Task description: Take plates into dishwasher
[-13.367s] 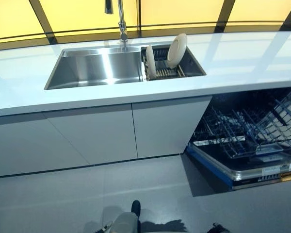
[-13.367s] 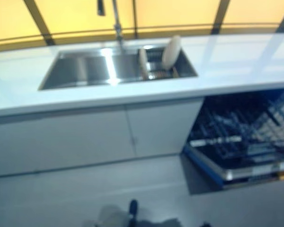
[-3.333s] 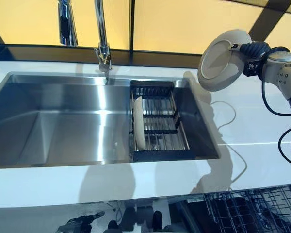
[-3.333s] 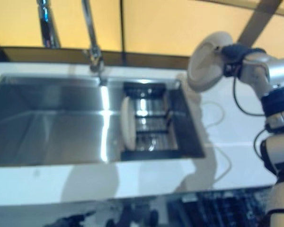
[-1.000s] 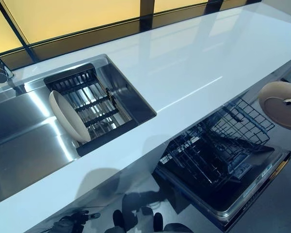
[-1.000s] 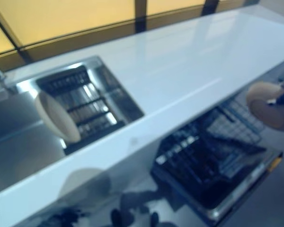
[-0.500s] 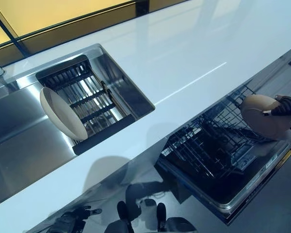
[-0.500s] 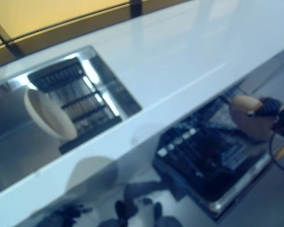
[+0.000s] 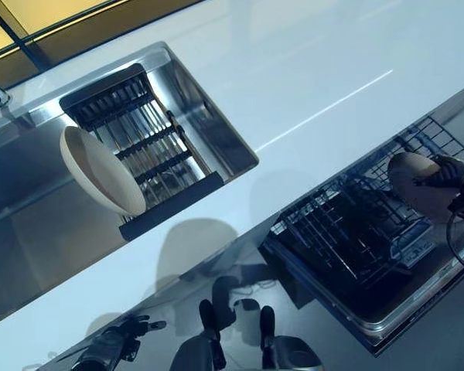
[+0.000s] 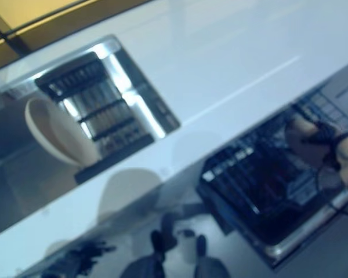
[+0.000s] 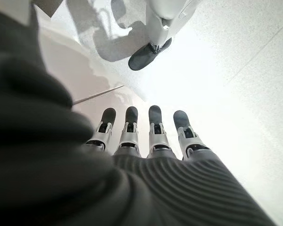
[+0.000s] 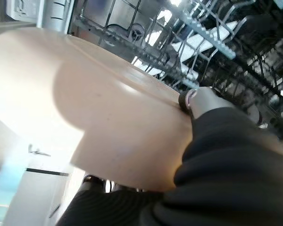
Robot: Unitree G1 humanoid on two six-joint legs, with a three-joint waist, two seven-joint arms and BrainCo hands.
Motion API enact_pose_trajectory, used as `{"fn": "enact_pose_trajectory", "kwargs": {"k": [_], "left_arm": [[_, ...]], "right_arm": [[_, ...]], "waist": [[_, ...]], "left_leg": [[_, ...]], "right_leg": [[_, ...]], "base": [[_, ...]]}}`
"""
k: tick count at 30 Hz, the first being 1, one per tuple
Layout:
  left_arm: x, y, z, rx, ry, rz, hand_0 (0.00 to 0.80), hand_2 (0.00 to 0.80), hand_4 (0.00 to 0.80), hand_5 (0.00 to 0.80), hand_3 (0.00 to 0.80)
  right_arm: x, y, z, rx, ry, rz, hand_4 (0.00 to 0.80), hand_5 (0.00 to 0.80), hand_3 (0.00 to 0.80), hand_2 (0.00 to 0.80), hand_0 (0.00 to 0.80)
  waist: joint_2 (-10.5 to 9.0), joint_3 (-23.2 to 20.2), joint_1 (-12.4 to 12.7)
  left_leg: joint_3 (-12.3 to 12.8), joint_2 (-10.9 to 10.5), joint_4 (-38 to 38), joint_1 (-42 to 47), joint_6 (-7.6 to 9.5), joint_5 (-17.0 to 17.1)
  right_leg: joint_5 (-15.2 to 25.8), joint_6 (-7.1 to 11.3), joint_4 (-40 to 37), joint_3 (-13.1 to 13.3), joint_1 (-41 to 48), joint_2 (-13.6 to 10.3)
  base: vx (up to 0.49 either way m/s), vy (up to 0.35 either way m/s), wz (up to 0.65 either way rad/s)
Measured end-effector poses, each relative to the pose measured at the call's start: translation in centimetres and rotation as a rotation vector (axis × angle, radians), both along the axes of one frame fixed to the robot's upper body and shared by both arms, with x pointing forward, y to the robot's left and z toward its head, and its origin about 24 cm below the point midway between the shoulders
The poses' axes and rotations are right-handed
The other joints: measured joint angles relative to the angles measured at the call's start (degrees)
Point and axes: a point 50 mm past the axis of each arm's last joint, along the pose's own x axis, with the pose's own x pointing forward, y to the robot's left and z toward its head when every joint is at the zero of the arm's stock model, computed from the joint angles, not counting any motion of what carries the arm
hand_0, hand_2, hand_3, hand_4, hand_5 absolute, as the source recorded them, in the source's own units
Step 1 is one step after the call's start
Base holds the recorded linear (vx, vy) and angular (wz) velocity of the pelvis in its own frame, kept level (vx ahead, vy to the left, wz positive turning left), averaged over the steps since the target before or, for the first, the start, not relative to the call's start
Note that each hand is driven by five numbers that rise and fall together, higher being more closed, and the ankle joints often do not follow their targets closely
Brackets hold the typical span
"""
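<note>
L hand [image 11: 146,136], low at 7 o'clock, is hanging w/ fingers straight, holding nothing. R hand [image 9: 448,174] at 3 o'clock is pinching a round cream plate [image 9: 419,185] by its rim, over the black wire dishwasher rack [image 9: 348,232]. Looks stiff, slippery, breakable. Another cream plate [image 9: 100,171] is sitting in the sink's dark drying rack [image 9: 139,139] at 10 o'clock.

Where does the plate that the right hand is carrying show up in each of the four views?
Left eye view: the carried plate is at the right edge, over the dishwasher rack, held by the right hand.
Right eye view: again at the right edge, over the rack.
Left wrist view: not in it.
Right wrist view: fills most of the picture, rack wires behind it.
Shared landmark: the dishwasher rack.
</note>
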Motion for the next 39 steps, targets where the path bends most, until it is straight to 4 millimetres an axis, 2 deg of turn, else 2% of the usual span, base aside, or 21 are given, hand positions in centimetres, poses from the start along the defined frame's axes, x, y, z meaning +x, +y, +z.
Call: {"fn": "enact_pose_trajectory", "kwargs": {"k": [3,8,19,29,38,39], "left_arm": [[0.3,-0.1,0.1,-0.01,-0.016,0.007,0.0,0.0,0.0,0.0,0.0],[0.8,-0.3,0.3,-0.01,-0.044,-0.007,0.0,0.0,0.0,0.0,0.0],[2.1,-0.9,0.8,-0.009,-0.09,-0.043,0.0,0.0,0.0,0.0,0.0],[2.3,-0.9,0.9,0.003,-0.098,-0.04,0.0,0.0,0.0,0.0,0.0],[2.6,-1.0,1.0,0.015,-0.12,-0.043,0.0,0.0,0.0,0.0,0.0],[2.7,-1.0,1.0,0.015,-0.121,-0.043,0.0,0.0,0.0,0.0,0.0]], "right_arm": [[0.5,0.6,-0.4,-0.017,-0.003,0.015,0.8,0.8,0.8,0.8,0.8],[0.5,0.1,-0.3,-0.087,-0.034,-0.021,0.8,0.8,0.8,0.8,0.8],[1.0,-0.1,0.2,-0.08,-0.082,-0.078,0.8,0.8,0.8,0.8,0.8],[0.8,-1.1,-0.9,-0.06,-0.048,-0.162,0.8,0.8,0.8,0.8,0.8],[0.2,-2.3,-1.9,-0.044,-0.013,-0.222,0.8,0.8,0.8,0.8,0.8],[0.2,-2.3,-1.9,-0.044,-0.014,-0.223,0.584,0.584,0.584,0.584,0.584]], "waist": [[1.01,1.23,0.38],[2.23,2.56,1.3],[2.84,4.46,1.33],[3.02,4.73,1.34],[2.93,4.78,1.47],[2.9,4.78,1.46]], "left_leg": [[-0.06,-0.1,-0.05,-0.01,0.04,0.04],[-0.36,-0.1,-0.12,-0.28,0.03,0.08],[-1.4,-0.3,-0.42,-1.93,0.19,0.79],[-1.65,-0.34,-0.43,-1.61,0.23,0.87],[-2.96,-0.48,-0.44,-1.55,0.38,1.35],[-2.96,-0.53,-0.45,-1.55,0.43,1.38]], "right_leg": [[0.01,0.02,0.01,-0.07,0.01,-0.09],[0.01,0.02,0.01,-0.45,-0.13,-0.05],[0.03,0.02,0.04,-1.47,-1.53,-0.17],[0.03,0.01,0.04,-1.8,-1.05,-0.2],[0.15,0.05,0.05,-2.95,-0.46,-0.21],[0.2,0.09,0.05,-2.95,-0.45,-0.25]], "base": [[-0.02,-0.001,0.03],[-0.055,-0.041,0.02],[-0.024,-0.011,0.04],[0.0,-0.01,0.01],[-0.004,-0.016,0.07],[0.0,0.0,0.0]]}}
